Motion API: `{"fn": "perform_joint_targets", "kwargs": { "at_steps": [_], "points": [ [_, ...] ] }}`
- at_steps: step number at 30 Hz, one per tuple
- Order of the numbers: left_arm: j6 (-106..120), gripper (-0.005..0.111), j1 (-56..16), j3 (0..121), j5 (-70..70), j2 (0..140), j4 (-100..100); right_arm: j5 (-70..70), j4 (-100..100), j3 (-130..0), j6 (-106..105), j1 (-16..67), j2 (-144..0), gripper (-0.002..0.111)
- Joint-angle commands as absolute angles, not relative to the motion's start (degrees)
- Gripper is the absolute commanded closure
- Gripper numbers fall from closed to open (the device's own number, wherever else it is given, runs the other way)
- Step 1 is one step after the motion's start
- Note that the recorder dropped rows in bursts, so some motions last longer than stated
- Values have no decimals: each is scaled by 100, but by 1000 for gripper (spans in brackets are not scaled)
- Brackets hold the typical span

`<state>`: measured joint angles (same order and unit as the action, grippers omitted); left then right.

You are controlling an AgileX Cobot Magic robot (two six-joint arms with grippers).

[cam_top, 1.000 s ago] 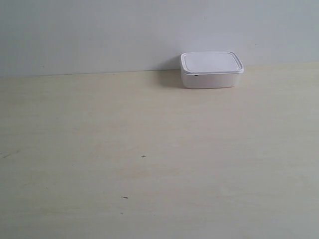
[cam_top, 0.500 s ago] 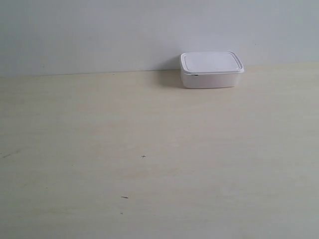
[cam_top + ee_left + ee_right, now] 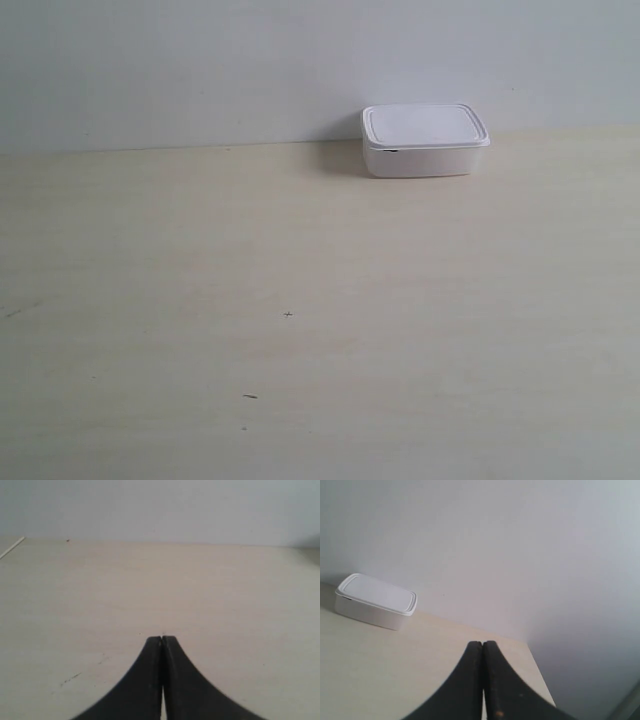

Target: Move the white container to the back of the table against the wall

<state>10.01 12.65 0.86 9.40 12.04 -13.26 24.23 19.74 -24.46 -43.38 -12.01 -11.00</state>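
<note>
A shallow rectangular white plastic container with rounded corners is sitting upright and level at the back of the wide pale beige wood-grain desk — its flat rimmed white lid is lying closed on top. Its rear side is standing against, or just beside, the plain pale grey-white wall — contact cannot be told.

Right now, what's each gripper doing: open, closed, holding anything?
Left gripper: closed, holding nothing.
Right gripper: closed, holding nothing.
</note>
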Motion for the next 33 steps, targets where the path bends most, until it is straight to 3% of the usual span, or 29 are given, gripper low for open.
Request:
{"fn": "perform_joint_targets", "kwargs": {
  "at_steps": [1, 13, 21, 33],
  "points": [
    [1025, 107, 1271, 0, 832, 1127, -1389, 2411, 1956, -2422, -4342, -1236, -1069, 108],
    [1035, 107, 1271, 0, 875, 1127, -1389, 2335, 2014, -2275, -4342, -1236, -956, 108],
    [1035, 107, 1271, 0, 795, 1115, -1389, 604, 3565, -1063, -4342, -1236, -803, 108],
    [1035, 107, 1271, 0, 795, 1063, -1389, 1265, 3292, -442, -4342, -1236, -803, 108]
  ]
}}
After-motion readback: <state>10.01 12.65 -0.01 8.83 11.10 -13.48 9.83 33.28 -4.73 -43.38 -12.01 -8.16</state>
